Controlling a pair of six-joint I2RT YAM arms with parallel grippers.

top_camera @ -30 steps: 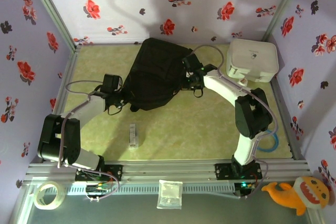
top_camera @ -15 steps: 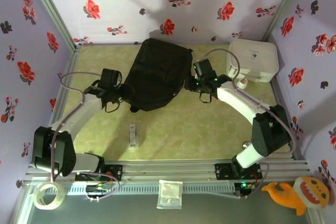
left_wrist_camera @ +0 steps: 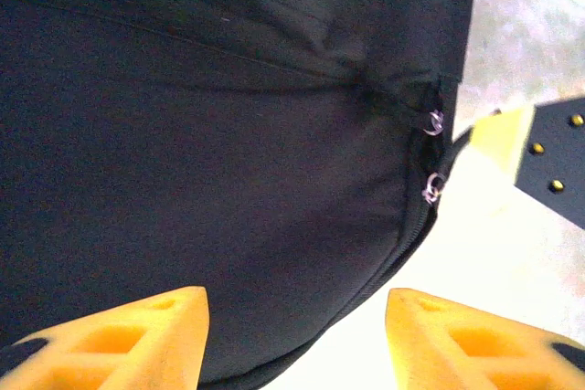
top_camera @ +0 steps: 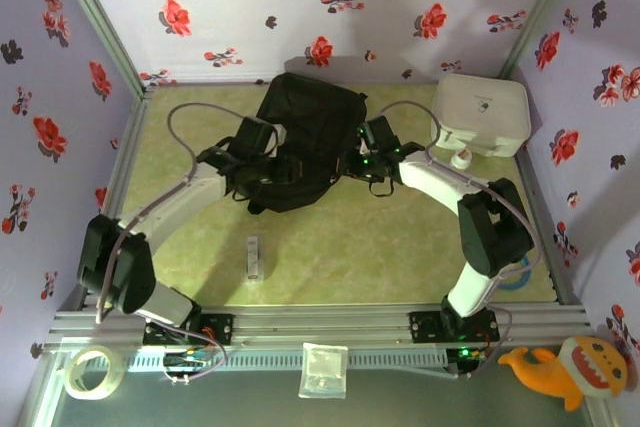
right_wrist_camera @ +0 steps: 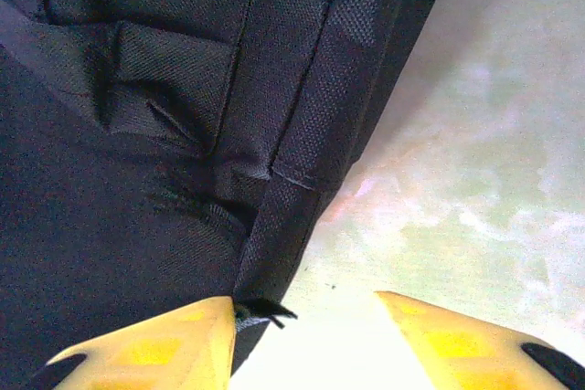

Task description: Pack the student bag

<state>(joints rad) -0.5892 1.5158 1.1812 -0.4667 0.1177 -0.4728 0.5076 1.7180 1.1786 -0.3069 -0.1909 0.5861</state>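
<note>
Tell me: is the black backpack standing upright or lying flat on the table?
Lying flat. From above, the student bag shows its broad face on the table; its edge meets the surface.

I have both arms stretched forward, forearms angled inward toward each other. The left gripper (top_camera: 268, 167) has its yellow fingers (left_wrist_camera: 137, 335) spread apart, and the right gripper (top_camera: 360, 159) likewise stands parted, gripping nothing.
</note>
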